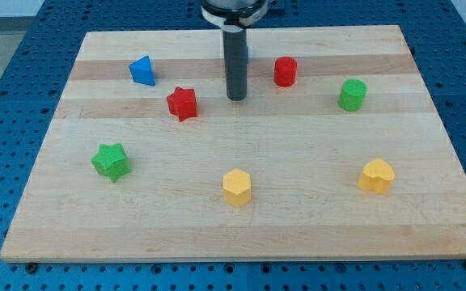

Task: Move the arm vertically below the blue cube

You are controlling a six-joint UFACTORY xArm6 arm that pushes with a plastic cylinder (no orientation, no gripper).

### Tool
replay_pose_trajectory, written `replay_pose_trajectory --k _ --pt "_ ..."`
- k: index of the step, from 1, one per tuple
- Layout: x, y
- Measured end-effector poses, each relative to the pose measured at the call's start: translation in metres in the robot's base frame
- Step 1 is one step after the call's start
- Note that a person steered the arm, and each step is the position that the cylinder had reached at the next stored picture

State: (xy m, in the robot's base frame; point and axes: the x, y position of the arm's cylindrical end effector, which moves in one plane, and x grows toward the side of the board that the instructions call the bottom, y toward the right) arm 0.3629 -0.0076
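Note:
My rod comes down from the view's top centre and my tip (pixel 236 98) rests on the wooden board (pixel 241 226). A sliver of a blue block (pixel 247 53) shows just behind the rod's right edge, above my tip; the rod hides most of it, so its shape cannot be made out. A blue triangular block (pixel 142 70) lies at the upper left. A red star (pixel 182 103) sits just left of my tip. A red cylinder (pixel 285 71) stands up and to the right of my tip.
A green cylinder (pixel 352 94) stands at the right. A green star (pixel 110 161) lies at the lower left. A yellow hexagonal block (pixel 237 187) sits at the bottom centre and a yellow heart (pixel 376 175) at the lower right.

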Motion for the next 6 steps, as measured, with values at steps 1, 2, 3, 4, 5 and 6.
replay_pose_trajectory --k 1,2,3,4,5,6 --pt "0.0 -0.01" --pt "-0.004 -0.022" --pt "-0.012 -0.029" --pt "0.011 0.02" --pt "0.009 0.028" --pt "-0.01 0.018"
